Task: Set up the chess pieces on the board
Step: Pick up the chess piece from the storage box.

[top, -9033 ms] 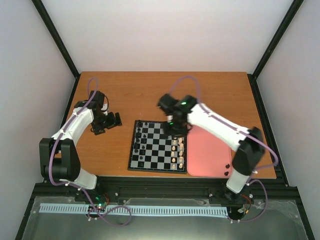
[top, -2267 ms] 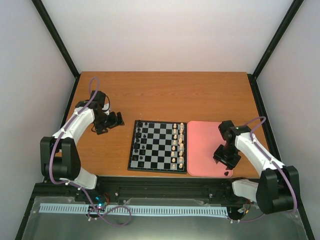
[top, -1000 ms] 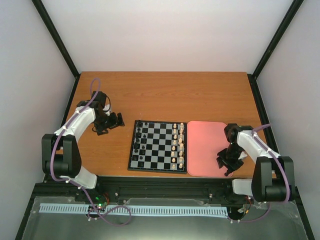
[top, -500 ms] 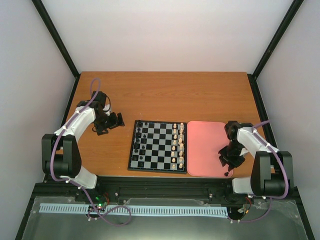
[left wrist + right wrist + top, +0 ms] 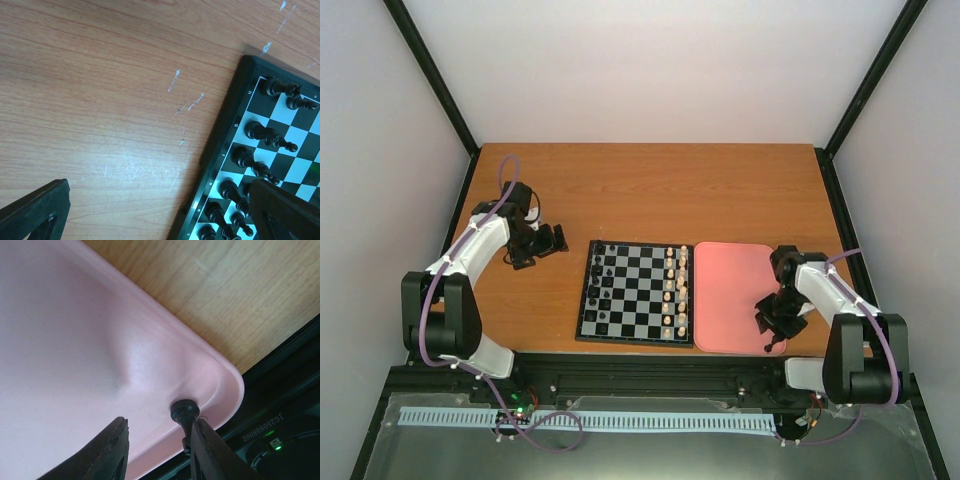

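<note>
Over the last few seconds the right arm has left the far side of the chessboard (image 5: 583, 300) and swung back to the near right corner of the pink tray (image 5: 730, 270); in the last second the right gripper (image 5: 159, 432) has settled low over that corner and its fingers have drawn closer together, though they are not shut; a clear gap shows between them, wider than the piece. The black pawn (image 5: 183, 410) stands in the tray's rounded corner, right against one finger while the other finger is apart from it, so nothing is clamped yet; from above it shows as a dark speck (image 5: 769, 347) just below the gripper. It is the only piece seen in the tray, which suggests the black side is nearly complete; the grip looks awkward, since the tray wall crowds the pawn on the outer side. The left gripper (image 5: 160, 217) has not moved; it rests wide apart and empty over the wooden table (image 5: 100, 100) just left of the board, looking at the black pieces (image 5: 260, 132) in their two files; the cream-white pieces (image 5: 675, 290) line the board's opposite side.
</note>
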`<state>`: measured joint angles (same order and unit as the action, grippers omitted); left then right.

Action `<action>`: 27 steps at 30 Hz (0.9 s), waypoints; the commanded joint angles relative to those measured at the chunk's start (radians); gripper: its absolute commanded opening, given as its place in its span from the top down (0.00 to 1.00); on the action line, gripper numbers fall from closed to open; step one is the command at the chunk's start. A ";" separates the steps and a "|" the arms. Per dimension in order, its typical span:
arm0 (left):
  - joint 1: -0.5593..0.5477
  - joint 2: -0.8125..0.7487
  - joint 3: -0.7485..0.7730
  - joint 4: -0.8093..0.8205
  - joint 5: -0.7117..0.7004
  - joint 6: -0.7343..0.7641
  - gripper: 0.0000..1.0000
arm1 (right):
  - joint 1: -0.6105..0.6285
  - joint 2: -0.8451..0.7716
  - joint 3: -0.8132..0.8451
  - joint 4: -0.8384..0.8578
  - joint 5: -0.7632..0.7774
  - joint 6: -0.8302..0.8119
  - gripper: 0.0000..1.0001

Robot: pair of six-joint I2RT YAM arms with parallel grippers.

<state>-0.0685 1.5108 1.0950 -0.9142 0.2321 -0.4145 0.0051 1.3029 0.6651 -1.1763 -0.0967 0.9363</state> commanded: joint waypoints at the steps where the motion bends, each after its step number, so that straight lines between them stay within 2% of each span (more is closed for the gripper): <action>1: -0.004 -0.008 0.037 0.000 0.001 -0.003 0.00 | -0.008 -0.023 -0.014 -0.004 -0.016 0.024 0.64; 10: -0.004 -0.006 0.034 0.003 -0.005 -0.002 0.00 | -0.008 -0.038 -0.054 0.093 -0.075 0.024 0.65; 17: -0.003 -0.004 0.037 0.004 -0.005 -0.003 0.00 | -0.008 -0.071 -0.034 0.056 -0.086 0.022 0.67; 20: -0.004 -0.006 0.036 0.006 -0.005 -0.003 0.00 | -0.008 -0.077 -0.030 0.043 -0.081 0.008 0.74; 27: -0.004 -0.015 0.028 0.007 -0.003 -0.002 0.00 | -0.007 -0.048 0.036 -0.031 0.004 -0.033 0.72</action>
<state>-0.0685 1.5108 1.0950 -0.9138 0.2321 -0.4145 0.0051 1.2427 0.6380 -1.1400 -0.1658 0.9215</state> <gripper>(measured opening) 0.999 0.258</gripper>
